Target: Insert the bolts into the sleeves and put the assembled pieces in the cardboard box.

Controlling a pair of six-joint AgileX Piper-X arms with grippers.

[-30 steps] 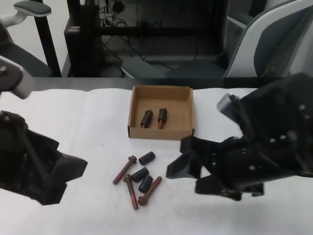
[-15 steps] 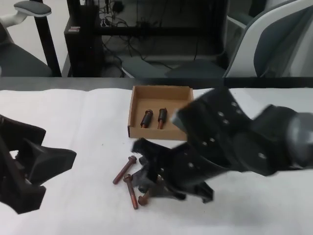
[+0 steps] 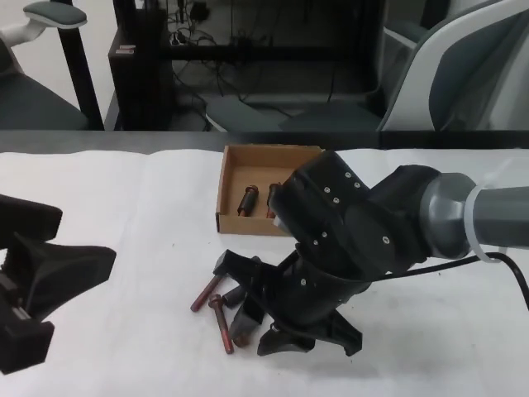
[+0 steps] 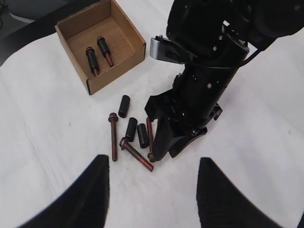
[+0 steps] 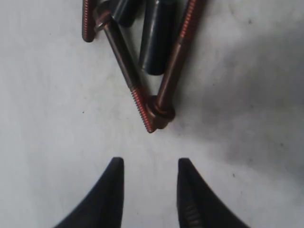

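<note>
Right wrist view: bolt threads (right end effector spread)

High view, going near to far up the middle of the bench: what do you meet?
Black right gripper → open brown cardboard box holding two assembled pieces → black desk frame at the back.

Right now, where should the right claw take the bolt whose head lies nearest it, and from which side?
Probably from straight above, taking the bolt by the bare shank just behind its head: it lies flat, a sleeve crowds the shank further along, and the open right claw hovers close.
</note>
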